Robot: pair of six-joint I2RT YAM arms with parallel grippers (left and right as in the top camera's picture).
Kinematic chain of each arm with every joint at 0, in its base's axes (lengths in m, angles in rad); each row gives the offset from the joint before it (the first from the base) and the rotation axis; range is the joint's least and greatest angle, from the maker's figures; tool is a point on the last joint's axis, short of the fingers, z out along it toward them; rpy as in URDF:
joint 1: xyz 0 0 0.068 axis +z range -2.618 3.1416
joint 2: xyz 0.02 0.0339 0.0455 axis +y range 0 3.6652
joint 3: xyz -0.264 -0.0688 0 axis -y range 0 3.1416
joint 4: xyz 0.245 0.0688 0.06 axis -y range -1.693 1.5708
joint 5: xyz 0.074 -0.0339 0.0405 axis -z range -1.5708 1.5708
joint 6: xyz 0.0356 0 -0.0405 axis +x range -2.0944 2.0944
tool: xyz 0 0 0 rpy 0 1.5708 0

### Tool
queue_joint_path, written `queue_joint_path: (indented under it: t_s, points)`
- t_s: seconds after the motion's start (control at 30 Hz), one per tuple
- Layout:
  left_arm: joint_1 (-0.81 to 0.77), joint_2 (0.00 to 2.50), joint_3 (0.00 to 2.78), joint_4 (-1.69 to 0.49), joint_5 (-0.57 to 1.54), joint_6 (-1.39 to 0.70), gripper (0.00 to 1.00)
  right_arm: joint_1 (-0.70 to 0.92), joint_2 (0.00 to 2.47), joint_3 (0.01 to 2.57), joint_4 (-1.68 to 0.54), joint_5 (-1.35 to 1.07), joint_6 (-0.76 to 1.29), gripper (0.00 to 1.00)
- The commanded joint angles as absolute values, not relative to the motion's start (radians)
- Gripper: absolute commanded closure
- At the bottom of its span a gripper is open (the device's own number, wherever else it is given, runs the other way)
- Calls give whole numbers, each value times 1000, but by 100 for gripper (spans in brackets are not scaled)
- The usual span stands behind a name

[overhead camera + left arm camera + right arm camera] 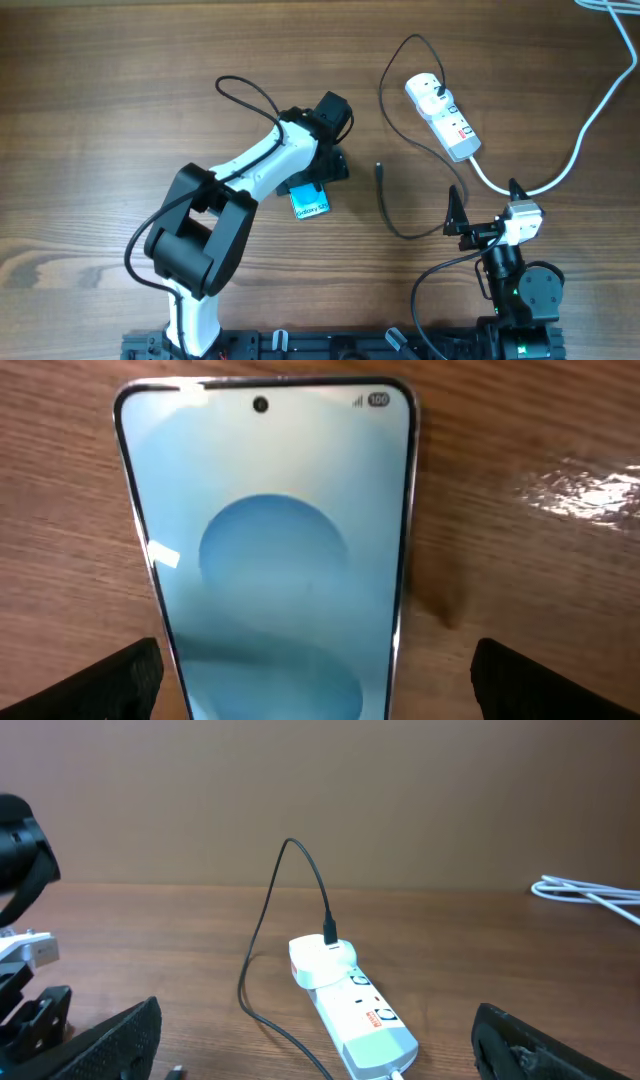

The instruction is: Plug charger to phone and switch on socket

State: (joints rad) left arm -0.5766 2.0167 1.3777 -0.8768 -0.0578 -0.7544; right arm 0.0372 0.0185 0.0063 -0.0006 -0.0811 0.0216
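Straddling blue-screened rectangular smartphone (270,560), left gripper (335,685) is held spread wide; long axis laid straight ahead, between jaws.

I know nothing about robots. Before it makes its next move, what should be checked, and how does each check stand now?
1. Left hand open, fingers either side of the phone: ok.
2. Charger tip held: not ok, it lies loose on the table.
3. Charger plug seated in the socket: ok.
4. Right hand open, empty: ok.
5. Socket switch on: cannot tell.
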Motion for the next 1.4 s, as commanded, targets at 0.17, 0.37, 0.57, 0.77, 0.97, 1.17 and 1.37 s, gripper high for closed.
queue_joint_path:
  t_s: [0.17, 0.37, 0.57, 0.77, 0.97, 1.17, 1.37]
  points:
    - [-574, 1971, 1395, -939, -65, -781, 1, 33, 14, 5, 2, -70, 28, 0]
    - [-539, 1971, 1247, -804, -61, -830, 0, 33, 14, 5, 2, -70, 28, 0]
    - [-539, 1972, 1238, -760, -61, -823, 4, 33, 14, 5, 2, -70, 28, 0]
    - [-539, 1972, 1238, -729, -22, -816, 4, 33, 14, 5, 2, -70, 28, 0]
    - [-542, 1977, 1236, -744, -28, -816, 7, 33, 14, 5, 2, -70, 28, 0]
    - [-553, 1979, 1222, -743, -47, -816, 8, 33, 14, 5, 2, -70, 29, 0]
    - [-559, 1979, 1222, -757, -82, -817, 6, 33, 14, 5, 2, -70, 28, 0]
